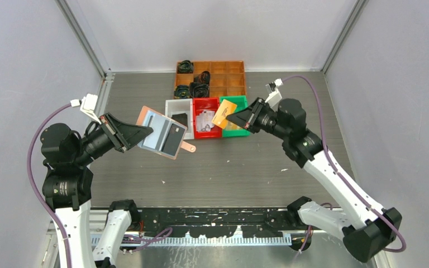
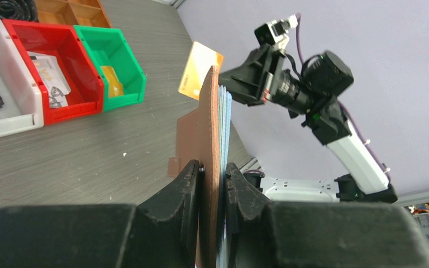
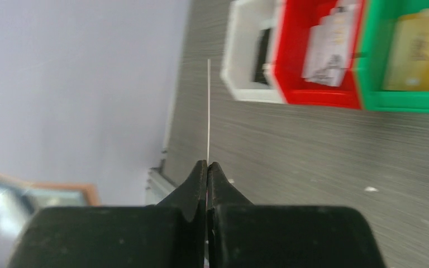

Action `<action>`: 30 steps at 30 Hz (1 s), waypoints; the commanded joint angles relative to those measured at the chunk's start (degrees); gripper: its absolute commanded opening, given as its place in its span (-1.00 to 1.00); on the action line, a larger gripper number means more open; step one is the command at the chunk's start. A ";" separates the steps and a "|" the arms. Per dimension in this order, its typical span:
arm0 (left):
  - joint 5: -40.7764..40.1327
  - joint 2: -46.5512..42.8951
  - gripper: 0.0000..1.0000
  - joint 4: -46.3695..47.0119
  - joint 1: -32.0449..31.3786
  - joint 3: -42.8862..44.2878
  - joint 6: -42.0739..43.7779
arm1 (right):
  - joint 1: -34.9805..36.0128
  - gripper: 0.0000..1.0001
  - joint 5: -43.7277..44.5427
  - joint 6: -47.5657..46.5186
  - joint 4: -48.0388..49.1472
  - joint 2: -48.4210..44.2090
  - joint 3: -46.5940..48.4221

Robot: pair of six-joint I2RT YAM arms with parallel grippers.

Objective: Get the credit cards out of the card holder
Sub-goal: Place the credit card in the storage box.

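Observation:
My left gripper [image 1: 145,133] is shut on the card holder [image 1: 157,131] and holds it in the air, left of the bins. The holder is tan-pink with a grey-blue face and a strap tab [image 1: 188,147]. A black credit card [image 1: 172,139] shows in its pocket. In the left wrist view the card holder [image 2: 209,134] stands edge-on between the fingers of the left gripper [image 2: 213,167]. My right gripper [image 1: 233,118] is shut on an orange-yellow credit card [image 1: 224,113], held in the air above the red and green bins, apart from the holder. The right wrist view shows this card [image 3: 208,111] edge-on in the right gripper [image 3: 207,164].
A white bin [image 1: 173,105], a red bin [image 1: 196,131] and a green bin [image 1: 243,132] stand side by side mid-table, each with cards inside. Behind them is an orange compartment tray [image 1: 223,78] with black coiled bundles [image 1: 199,88]. Grey walls close in both sides.

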 commanded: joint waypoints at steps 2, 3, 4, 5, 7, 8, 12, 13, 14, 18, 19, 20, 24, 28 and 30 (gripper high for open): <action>0.47 -1.21 -1.00 1.15 -0.02 1.87 3.04 | -1.73 -0.99 11.40 -14.48 -15.78 9.44 9.14; 0.74 -1.29 -1.00 1.19 -0.01 1.94 2.93 | -1.80 -0.99 13.40 -15.80 -16.08 11.43 10.34; 0.94 -1.33 -1.00 1.30 0.01 1.98 2.84 | -2.01 -0.99 15.05 -17.39 -16.47 13.80 11.56; 1.00 -1.49 -1.00 1.24 -0.02 1.94 2.81 | -2.25 -0.99 16.54 -18.70 -17.20 16.16 13.11; 1.55 -2.03 -1.00 1.64 0.01 1.35 2.62 | -2.72 -0.99 18.40 -21.12 -17.97 20.56 15.72; 2.06 -2.20 -1.00 2.15 -0.05 1.11 2.37 | -2.82 -0.99 20.41 -22.07 -17.96 22.49 16.87; 3.48 -1.57 -1.00 2.69 -0.04 1.96 1.76 | -3.18 -0.99 22.11 -25.02 -17.97 30.79 21.85; 3.68 -1.35 -1.00 2.55 -0.06 2.20 1.76 | -3.20 -0.99 22.34 -25.68 -18.37 33.75 23.52; 3.80 -1.27 -1.00 2.48 -0.01 2.13 1.76 | -3.26 -0.99 22.83 -26.40 -18.83 35.85 25.08; 3.81 -2.24 -1.00 2.75 0.00 0.82 1.71 | -3.36 -0.99 23.21 -28.48 -19.82 43.04 30.18; 3.88 -2.22 -1.00 2.49 0.01 1.02 1.94 | -3.42 -0.99 23.24 -28.80 -19.69 44.37 30.81; 3.90 -1.87 -1.00 2.07 -0.05 1.39 2.24 | -3.50 -0.99 22.72 -29.15 -19.42 45.69 31.39; 3.90 -1.29 -1.00 1.37 -0.07 2.03 2.54 | -3.95 -0.99 19.55 -29.14 -17.59 50.19 32.97; 3.64 -1.41 -1.00 1.12 -0.07 2.05 2.96 | -4.21 -0.99 14.97 -29.11 -15.84 53.86 34.99; 3.72 -1.16 -1.00 0.83 -0.02 2.29 2.92 | -4.43 -0.99 14.68 -29.18 -17.54 55.16 36.83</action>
